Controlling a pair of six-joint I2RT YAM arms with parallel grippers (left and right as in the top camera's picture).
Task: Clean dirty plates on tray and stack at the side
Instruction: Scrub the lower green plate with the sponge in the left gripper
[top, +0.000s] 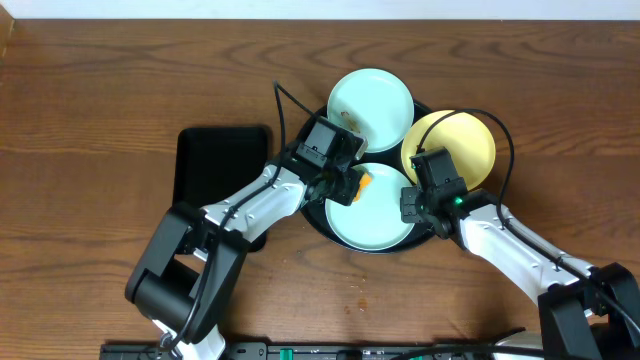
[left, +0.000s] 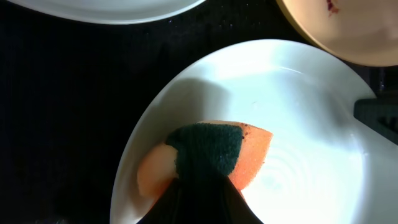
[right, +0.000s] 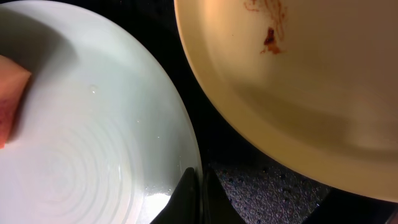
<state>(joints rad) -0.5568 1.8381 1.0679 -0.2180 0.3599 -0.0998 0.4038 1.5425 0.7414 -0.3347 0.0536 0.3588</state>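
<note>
Wiping step: my left end effector (left: 199, 196) is pinching the sponge (left: 249, 155) on the near blue plate (left: 298, 106) on the tray (left: 62, 124). My right end effector (right: 199, 193), fully shut, is resting at its rim. Next is probably scrubbing the smeared yellow plate (right: 298, 81) behind.

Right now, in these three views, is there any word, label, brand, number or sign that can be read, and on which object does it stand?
None can be read.
The far aqua plate, near aqua plate, yellow plate, round black tray, orange sponge and rectangular black tray are plain.
The bar at the bottom edge of the overhead view: any marking is too small to read.
</note>
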